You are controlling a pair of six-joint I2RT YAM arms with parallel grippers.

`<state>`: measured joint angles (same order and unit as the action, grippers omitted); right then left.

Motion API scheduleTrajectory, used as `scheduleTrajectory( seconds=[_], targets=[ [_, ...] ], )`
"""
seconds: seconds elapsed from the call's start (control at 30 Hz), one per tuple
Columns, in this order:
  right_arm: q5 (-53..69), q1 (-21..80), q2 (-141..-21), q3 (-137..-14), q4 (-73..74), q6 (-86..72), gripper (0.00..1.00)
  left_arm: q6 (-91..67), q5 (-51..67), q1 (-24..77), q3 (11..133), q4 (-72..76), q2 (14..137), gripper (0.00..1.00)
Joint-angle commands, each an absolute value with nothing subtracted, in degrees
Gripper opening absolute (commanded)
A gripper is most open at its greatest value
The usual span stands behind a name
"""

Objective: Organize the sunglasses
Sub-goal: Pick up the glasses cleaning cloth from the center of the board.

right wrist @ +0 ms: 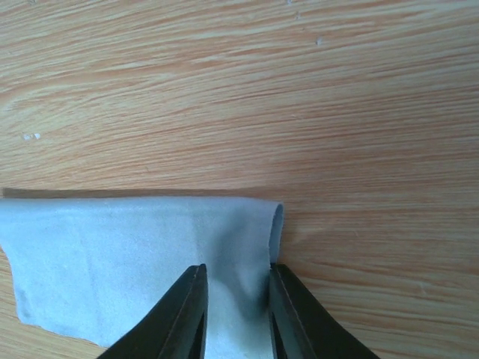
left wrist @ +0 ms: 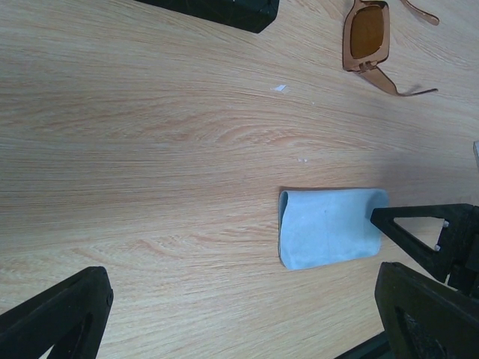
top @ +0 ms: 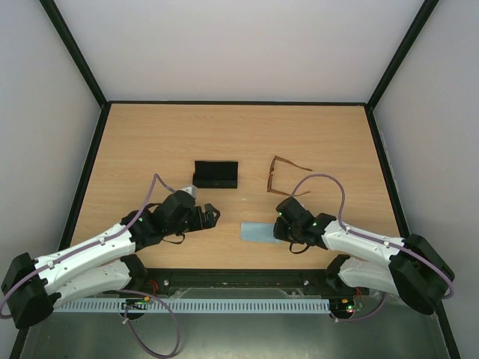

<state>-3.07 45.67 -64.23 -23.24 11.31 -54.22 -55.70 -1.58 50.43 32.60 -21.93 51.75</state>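
The wooden counter (top: 150,142) carries everything, with both arms reaching in from its near edge. The black case (top: 215,174) sits near the middle, just beyond the left arm. The light blue cloth (top: 258,232) lies flat near the front edge, between the two arms, one side folded over. The sunglasses (top: 281,176) lie on the counter to the right of the case and well apart from it, farther back than the cloth, with their slim temple arms spread open; nothing touches them. The left claw (top: 212,217) hangs just above bare wood with its jaws spread wide and nothing between them. The right claw (right wrist: 236,292) is down on the cloth's edge, jaws only narrowly apart with smooth, flat cloth between them; whether they actually pinch it, I cannot tell.
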Motion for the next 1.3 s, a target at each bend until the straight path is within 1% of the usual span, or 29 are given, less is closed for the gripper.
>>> scheduleTrajectory(
  seconds=[0.0,0.17,0.33,0.6,0.67,0.77,0.8,1.0,1.1,1.27],
  targets=[
    [-2.55,46.23,-66.27,-17.94,17.76,-55.58,0.24,-55.02,-0.81,50.1,31.74,-20.59,52.4,0.99],
    [-2.81,46.24,-65.13,-16.86,18.08,-55.98,0.19,-55.02,-0.54,50.03,31.6,-20.08,52.73,0.99],
    [-3.18,46.28,-63.46,-16.37,19.15,-56.36,0.09,-54.89,0.03,50.06,31.29,-19.32,53.32,0.99],
    [-3.51,46.25,-61.52,-16.44,20.89,-56.51,0.04,-54.74,1.41,52.5,31.35,-16.36,58.39,0.99],
    [-3.46,46.28,-61.52,-16.69,20.99,-56.42,0.08,-55.15,1.29,53.96,31.39,-15.53,59.84,0.99],
    [-3.44,46.24,-61.13,-17.04,21.84,-56.33,0.22,-55.75,1.23,55.17,31.57,-14.5,61.42,0.99],
    [-3.43,46.31,-60.63,-17.17,22.23,-56.45,0.24,-55.8,1.23,55.38,31.58,-14.28,61.77,0.99],
    [-4.37,46.99,-58.16,-18.35,25.7,-58.1,0.3,-55.42,1.04,55.81,32.08,-14.17,62.42,0.99],
    [-7.45,48.14,-57.6,-20.09,29.19,-59.58,0.34,-54.9,1.13,55.87,31.92,-14.14,62.16,0.99],
    [-11.83,48.34,-58.4,-23.69,35.79,-59.89,0.33,-53.79,1.66,55.88,31.95,-13.6,61.95,0.99]
  ],
)
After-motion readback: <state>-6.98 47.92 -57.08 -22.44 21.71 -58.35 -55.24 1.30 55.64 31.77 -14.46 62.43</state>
